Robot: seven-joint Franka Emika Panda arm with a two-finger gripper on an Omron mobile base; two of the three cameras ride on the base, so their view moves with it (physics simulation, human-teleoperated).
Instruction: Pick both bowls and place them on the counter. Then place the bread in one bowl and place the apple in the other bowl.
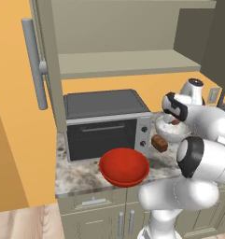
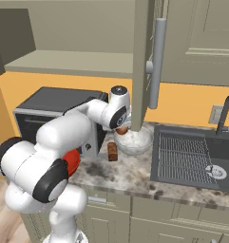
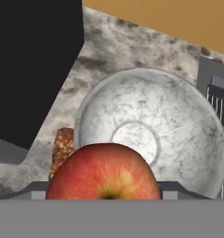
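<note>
My gripper [image 2: 121, 129] pinches the apple [image 3: 104, 171] above the marbled bowl [image 3: 153, 135] on the counter [image 1: 79, 175], with the bread [image 1: 159, 143] just left and the red bowl [image 1: 124, 166] nearer left.

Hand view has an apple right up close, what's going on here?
The gripper holds the apple above the marbled bowl, which looks empty and sits on the counter beside the sink. The bread lies on the counter next to that bowl, not yet in the red bowl in front of the toaster oven.
</note>
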